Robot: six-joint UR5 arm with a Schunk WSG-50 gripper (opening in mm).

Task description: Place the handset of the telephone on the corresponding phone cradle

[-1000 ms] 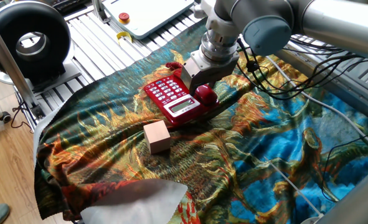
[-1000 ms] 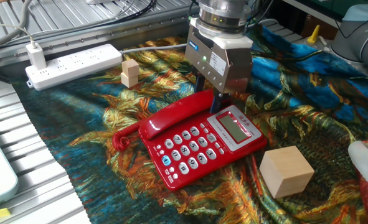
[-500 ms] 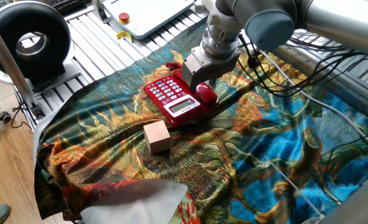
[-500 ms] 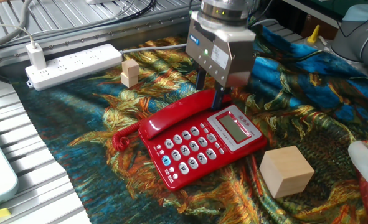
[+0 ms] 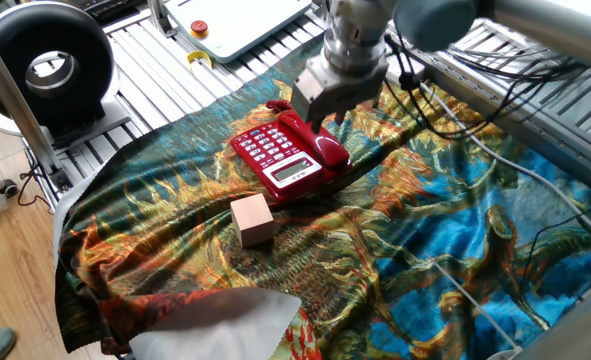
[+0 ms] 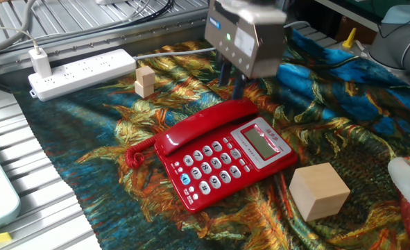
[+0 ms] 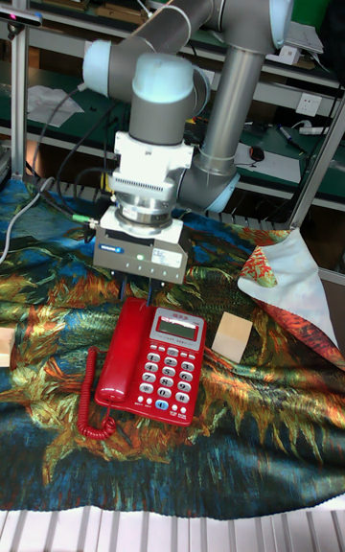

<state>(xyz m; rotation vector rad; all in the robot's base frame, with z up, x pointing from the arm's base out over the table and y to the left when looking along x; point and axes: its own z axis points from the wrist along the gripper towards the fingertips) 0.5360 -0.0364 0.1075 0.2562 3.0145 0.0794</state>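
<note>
The red handset (image 6: 198, 128) lies along the far edge of the red telephone (image 6: 222, 167), resting in the phone cradle and covering it. Its coiled cord (image 6: 139, 153) curls off one end. My gripper (image 6: 230, 82) hangs a little above the handset's display end, open, with nothing between its fingers. In the other fixed view the handset (image 5: 313, 140) and telephone (image 5: 278, 160) sit just under the gripper (image 5: 321, 118). The tall view shows the gripper (image 7: 150, 291) over the top of the handset (image 7: 115, 356).
A tan wooden cube (image 6: 318, 191) stands close to the phone's display corner. Small wooden blocks (image 6: 145, 80) and a white power strip (image 6: 80, 69) lie beyond the phone. A patterned cloth (image 5: 425, 240) covers the table. Cables (image 5: 475, 110) trail behind the arm.
The gripper has risen straight up off the handset, which stays in the cradle. The phone and cube have not moved.
</note>
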